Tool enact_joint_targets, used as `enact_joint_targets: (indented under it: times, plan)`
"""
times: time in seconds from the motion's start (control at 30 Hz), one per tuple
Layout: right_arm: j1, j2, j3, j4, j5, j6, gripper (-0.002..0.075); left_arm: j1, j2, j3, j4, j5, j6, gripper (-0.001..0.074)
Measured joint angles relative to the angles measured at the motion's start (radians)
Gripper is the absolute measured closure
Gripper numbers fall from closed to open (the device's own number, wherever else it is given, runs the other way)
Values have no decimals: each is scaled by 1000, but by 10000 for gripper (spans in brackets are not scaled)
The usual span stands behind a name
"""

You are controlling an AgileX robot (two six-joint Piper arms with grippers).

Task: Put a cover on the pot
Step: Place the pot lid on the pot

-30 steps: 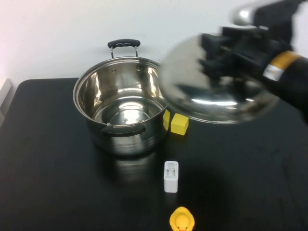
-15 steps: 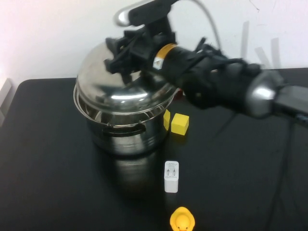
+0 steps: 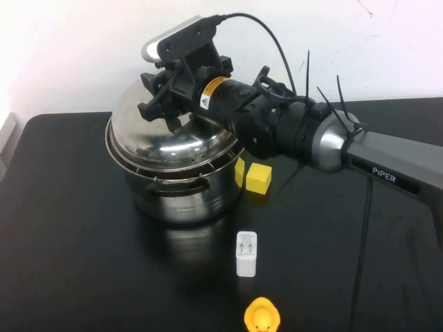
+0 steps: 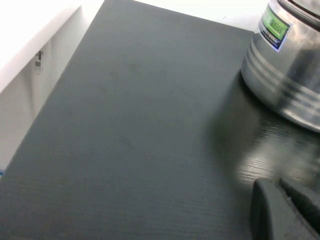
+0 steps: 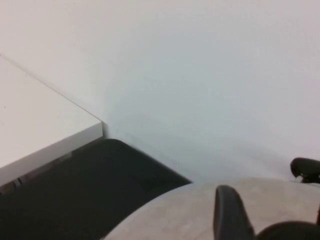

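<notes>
A steel pot (image 3: 181, 195) stands on the black table (image 3: 69, 242), left of centre. Its domed steel lid (image 3: 176, 138) sits tilted on the pot's rim, leaning toward the back left. My right gripper (image 3: 167, 93) reaches in from the right and is shut on the lid's top handle. In the right wrist view the lid (image 5: 190, 212) fills the lower part under one dark finger (image 5: 227, 215), and the pot's far handle (image 5: 306, 169) shows beyond. My left gripper (image 4: 287, 210) is shut and empty, low over the table beside the pot (image 4: 287, 70). It is out of the high view.
Two yellow blocks (image 3: 255, 178) lie just right of the pot. A white charger (image 3: 246, 253) lies in front of it and a yellow rubber duck (image 3: 261, 317) sits at the front edge. A white wall stands behind the table.
My right arm carried the lid from the right side leftward over the pot and lowered it onto the rim. The other objects have not moved.
</notes>
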Motion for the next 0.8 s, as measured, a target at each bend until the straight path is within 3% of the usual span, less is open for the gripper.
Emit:
enact_joint_targets:
  times: [0.8]
  plan:
    - [2,10,0,20,23,59,393,0,0,0,0,0,0,736]
